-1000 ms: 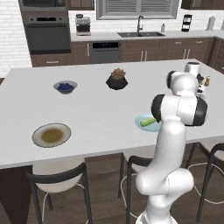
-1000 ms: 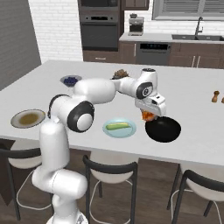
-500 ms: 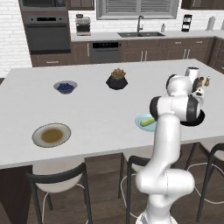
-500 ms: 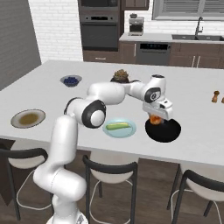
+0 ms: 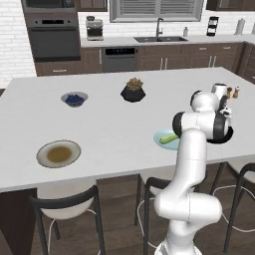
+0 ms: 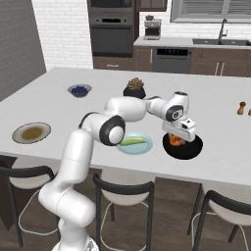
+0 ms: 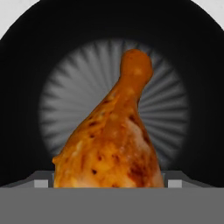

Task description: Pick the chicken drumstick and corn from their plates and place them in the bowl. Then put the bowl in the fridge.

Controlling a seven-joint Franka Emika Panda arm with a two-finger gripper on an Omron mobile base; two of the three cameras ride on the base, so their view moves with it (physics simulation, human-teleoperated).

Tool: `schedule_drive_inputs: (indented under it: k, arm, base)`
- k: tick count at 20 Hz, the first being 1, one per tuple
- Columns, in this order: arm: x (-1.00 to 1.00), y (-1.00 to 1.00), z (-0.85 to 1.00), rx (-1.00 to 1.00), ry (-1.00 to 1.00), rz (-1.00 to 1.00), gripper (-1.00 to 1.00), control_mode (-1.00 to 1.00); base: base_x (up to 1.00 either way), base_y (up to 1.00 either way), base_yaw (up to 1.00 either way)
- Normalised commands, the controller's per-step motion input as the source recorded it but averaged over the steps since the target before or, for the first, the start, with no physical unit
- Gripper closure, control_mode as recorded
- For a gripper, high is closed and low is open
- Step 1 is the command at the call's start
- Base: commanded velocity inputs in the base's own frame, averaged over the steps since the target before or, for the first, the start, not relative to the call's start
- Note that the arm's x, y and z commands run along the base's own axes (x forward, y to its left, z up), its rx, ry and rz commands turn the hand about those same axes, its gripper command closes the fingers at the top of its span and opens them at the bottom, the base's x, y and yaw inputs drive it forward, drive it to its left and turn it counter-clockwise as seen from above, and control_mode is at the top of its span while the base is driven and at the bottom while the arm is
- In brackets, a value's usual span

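Observation:
My gripper (image 6: 176, 138) hangs low over the black bowl (image 6: 190, 151), shut on the orange-brown chicken drumstick (image 6: 174, 140). In the hand view the drumstick (image 7: 113, 144) sits between my fingertips (image 7: 175, 182), thin end pointing away, with the bowl (image 7: 43, 52) right beneath it. The pale corn (image 6: 132, 141) lies on the light blue plate (image 6: 125, 148), just left of the bowl. From the left base view the corn (image 5: 168, 138) and its plate (image 5: 160, 134) show beside my arm, and the bowl's edge (image 5: 227, 135) peeks out behind it. The grey-rimmed plate (image 6: 17, 133) holds a brown sauce or broth. The fridge is out of view.
A small bowl of blueberries (image 6: 79, 90) and a dark pot with a plant (image 6: 135, 88) stand farther back on the island. Shakers (image 6: 240, 108) stand at the far right. Stools (image 6: 122, 196) line the island's near edge.
My gripper has carried the drumstick to the right and down, from above the bowl's left edge to low over its middle.

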Motion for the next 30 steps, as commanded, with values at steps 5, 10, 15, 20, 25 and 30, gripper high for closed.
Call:
schedule_drive_inputs:
  k: [5,10,15,20,25,30]
  arm:
    - [0.0,0.0,-0.06,0.0,0.0,0.0,1.0,-1.0]
    - [0.0,-0.01,0.0,0.0,0.0,0.0,-1.0,-1.0]
    - [0.0,0.0,0.0,0.0,0.0,0.0,-1.0,-1.0]
    - [0.0,0.0,0.0,0.0,0.0,0.0,-1.0,-1.0]
    - [-0.2,0.1,0.16,0.0,0.0,-0.04,-1.0,-1.0]
    - [-0.99,0.65,0.49,-0.01,-0.05,-0.08,-1.0,-1.0]
  base:
    - [0.0,0.0,0.0]
    - [0.0,0.0,0.0]
    - [0.0,0.0,0.0]
    - [0.0,0.0,0.0]
    - [0.0,0.0,0.0]
    - [0.0,0.0,0.0]
